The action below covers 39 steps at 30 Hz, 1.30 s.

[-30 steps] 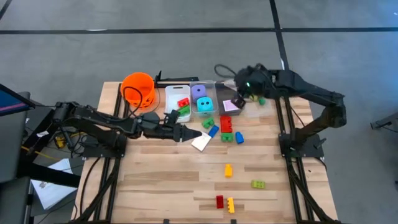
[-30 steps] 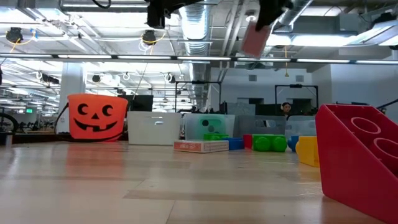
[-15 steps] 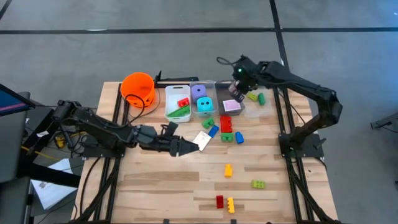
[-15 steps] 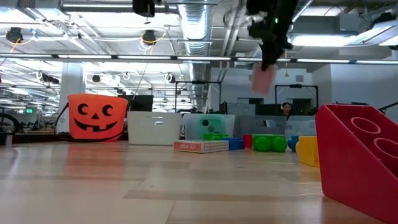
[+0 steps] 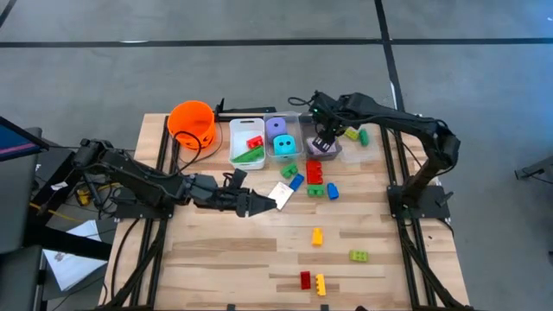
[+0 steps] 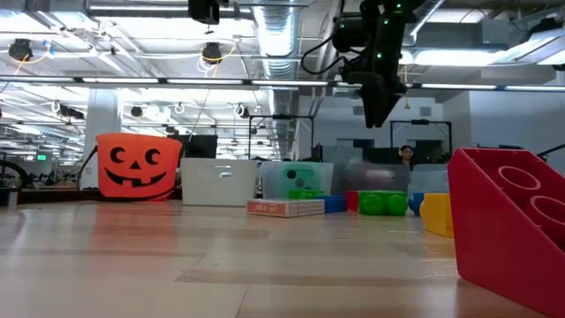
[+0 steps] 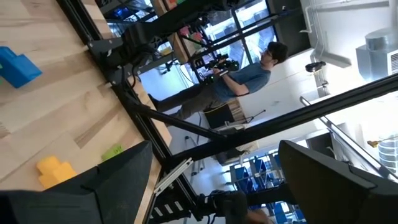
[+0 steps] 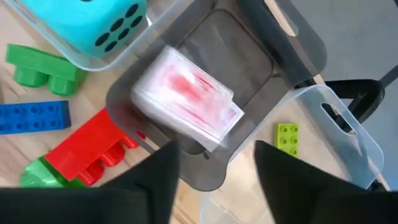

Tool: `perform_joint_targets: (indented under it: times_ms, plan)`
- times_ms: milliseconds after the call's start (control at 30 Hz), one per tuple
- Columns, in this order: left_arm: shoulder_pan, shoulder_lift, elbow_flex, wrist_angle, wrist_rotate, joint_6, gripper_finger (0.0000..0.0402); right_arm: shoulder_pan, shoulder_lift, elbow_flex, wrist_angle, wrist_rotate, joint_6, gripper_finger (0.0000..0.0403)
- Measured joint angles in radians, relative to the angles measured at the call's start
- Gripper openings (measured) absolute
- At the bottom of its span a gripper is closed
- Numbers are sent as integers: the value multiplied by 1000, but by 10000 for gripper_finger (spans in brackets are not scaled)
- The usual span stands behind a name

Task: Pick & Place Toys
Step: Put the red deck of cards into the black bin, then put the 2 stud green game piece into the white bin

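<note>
Lowered the right gripper (image 5: 321, 138) over the grey bin (image 5: 333, 155) and let go of the pack of red-and-white cards, now down in that bin. Brought the left gripper (image 5: 263, 201) forward, high above the table.

High view: left jaws parted, tips well up off the table, gripping nothing. Orange bucket (image 5: 191, 122), white bin (image 5: 244, 142) and clear bin (image 5: 293, 117) in a row with the grey one along the far edge; purple die (image 5: 276, 126) and teal die (image 5: 284, 145) inside the clear bin. Red brick (image 5: 315, 171) and blue brick (image 5: 333, 191) just in front of the bins; yellow brick (image 5: 317, 236) well apart, nearer the front.

Low view: right gripper hanging point-down above the grey bin, clear of it. Card box lying flat on the table. Big red brick (image 6: 508, 221) close in the foreground. Person (image 6: 405, 155) far back in the room.

Left wrist view: left gripper spread wide, empty between the fingers (image 7: 118, 180). Blue, yellow and green bricks on the wood beyond.

Right wrist view: right jaws released, fingers (image 8: 155, 180) apart on either side of the pack of cards (image 8: 186, 99), which lies tilted in the grey bin, untouched by either finger. Teal die in the neighbouring bin; green brick (image 8: 43, 65) on the table beside the bins.
</note>
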Motion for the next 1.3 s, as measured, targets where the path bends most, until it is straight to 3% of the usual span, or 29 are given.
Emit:
perform_joint_targets:
  times_ms: [100, 233, 433, 600, 800, 933, 1100, 1200, 1300]
  plan:
    - [0, 0, 0, 0, 0, 0, 341, 7, 7, 0, -1, 0, 0, 246]
    - [0, 0, 0, -2, 0, 0, 341, 27, 1, 0, -14, 0, 41, 285]
    - [4, 0, 0, -23, 0, 0, 341, 176, -76, 0, -4, 1, 139, 295]
    - [4, 0, 0, -55, 1, 21, 341, 405, -153, 0, 52, 53, 302, 295]
    - [4, 0, 0, -65, -2, 224, 341, 728, -186, 0, 130, 262, 532, 295]
    - [-12, 0, 0, -101, -151, 449, 330, 893, -175, 1, 137, 335, 710, 295]
    - [-25, 5, 0, -228, -323, 769, 315, 1010, -175, 0, 120, 390, 918, 295]
    - [-16, 5, 0, -273, -346, 914, 313, 1048, -177, 0, 116, 465, 1010, 295]
    - [10, 15, 0, -292, -355, 937, 316, 1071, -181, 1, 107, 522, 1083, 295]
